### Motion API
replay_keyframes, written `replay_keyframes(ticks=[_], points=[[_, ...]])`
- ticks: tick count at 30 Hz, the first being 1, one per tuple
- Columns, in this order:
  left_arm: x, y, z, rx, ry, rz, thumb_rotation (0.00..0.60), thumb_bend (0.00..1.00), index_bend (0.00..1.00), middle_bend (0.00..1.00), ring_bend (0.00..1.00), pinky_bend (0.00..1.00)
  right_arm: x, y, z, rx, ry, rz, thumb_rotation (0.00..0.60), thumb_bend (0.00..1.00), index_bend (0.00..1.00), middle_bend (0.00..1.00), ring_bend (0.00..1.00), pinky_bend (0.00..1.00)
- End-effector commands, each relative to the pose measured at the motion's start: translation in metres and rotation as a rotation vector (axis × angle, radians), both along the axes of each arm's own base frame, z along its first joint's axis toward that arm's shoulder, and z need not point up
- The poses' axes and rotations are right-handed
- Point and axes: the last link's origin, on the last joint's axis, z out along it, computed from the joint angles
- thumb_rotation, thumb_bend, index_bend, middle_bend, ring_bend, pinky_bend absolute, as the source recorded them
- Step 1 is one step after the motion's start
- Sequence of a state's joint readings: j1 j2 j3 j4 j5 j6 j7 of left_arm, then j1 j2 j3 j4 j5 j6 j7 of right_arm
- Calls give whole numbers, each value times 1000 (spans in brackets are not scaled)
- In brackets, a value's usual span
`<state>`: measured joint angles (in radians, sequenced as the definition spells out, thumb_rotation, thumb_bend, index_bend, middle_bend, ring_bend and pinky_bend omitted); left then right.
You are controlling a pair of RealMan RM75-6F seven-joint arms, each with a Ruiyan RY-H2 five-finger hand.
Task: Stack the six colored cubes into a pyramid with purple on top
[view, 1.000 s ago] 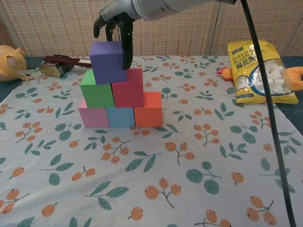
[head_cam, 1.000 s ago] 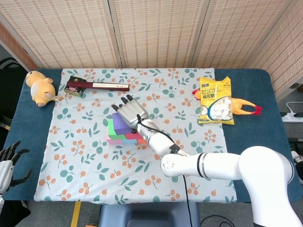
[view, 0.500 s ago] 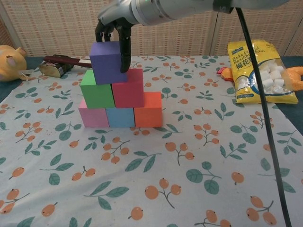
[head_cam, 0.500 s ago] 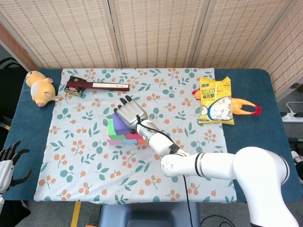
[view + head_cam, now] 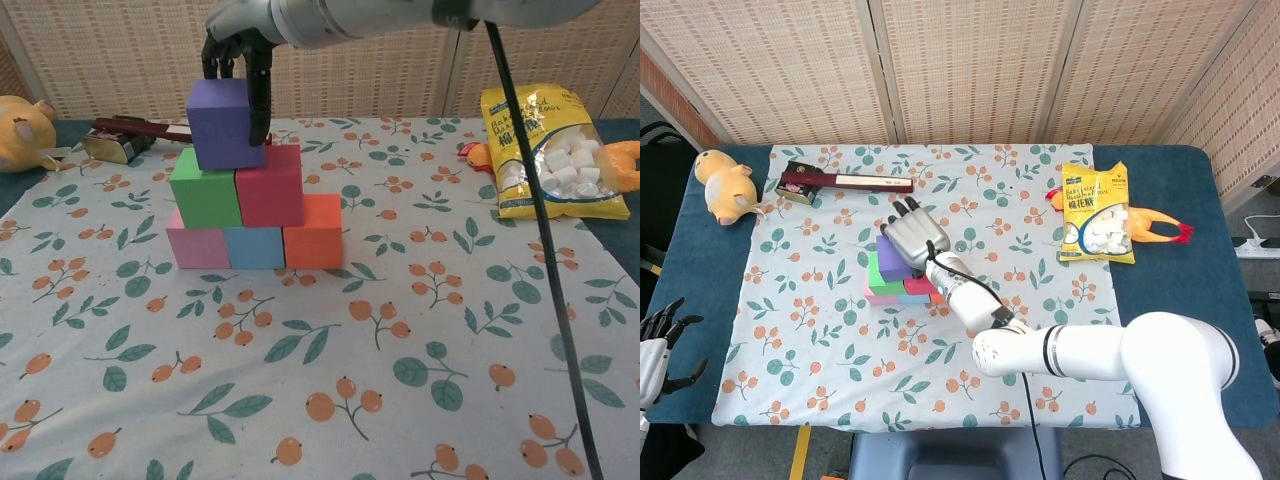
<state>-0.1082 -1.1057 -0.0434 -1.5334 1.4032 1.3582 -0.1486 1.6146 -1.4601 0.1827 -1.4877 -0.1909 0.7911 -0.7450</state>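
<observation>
Purple cube (image 5: 224, 124) sits atop the pyramid, resting on the green cube (image 5: 205, 187) and red cube (image 5: 270, 185), and your right hand (image 5: 240, 45) grips it from above, fingers (image 5: 260, 100) down its sides. Below lie the pink cube (image 5: 197, 247), blue cube (image 5: 253, 247) and orange cube (image 5: 313, 232), on the floral cloth (image 5: 400, 330) near the desk's middle. Your left hand (image 5: 658, 340) rests with fingers spread at the desk's front left corner, holding nothing. A marshmallow bag (image 5: 545, 150) lies toward the right edge.
</observation>
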Motion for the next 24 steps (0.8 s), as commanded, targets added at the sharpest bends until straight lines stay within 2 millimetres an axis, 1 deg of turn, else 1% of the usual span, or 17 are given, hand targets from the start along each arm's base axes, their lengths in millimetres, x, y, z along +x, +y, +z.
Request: replay_keyframes(ticks=[1,7,24], points=[[0,0,0,0,1,-3,600,330,232,0,0,77,1,2,2,-7,1,-18,600,0,414,218,0,0],[1,0,-1,-2,-1,-5,600,331,232,0,0,77,2,5,4,-5,6,-70,600,0,411,218,0,0],[0,0,-2,-3,-3,-2,600,331,232,0,0,76,5,10,-1,-7,50,-79,600,0,410,218,0,0]])
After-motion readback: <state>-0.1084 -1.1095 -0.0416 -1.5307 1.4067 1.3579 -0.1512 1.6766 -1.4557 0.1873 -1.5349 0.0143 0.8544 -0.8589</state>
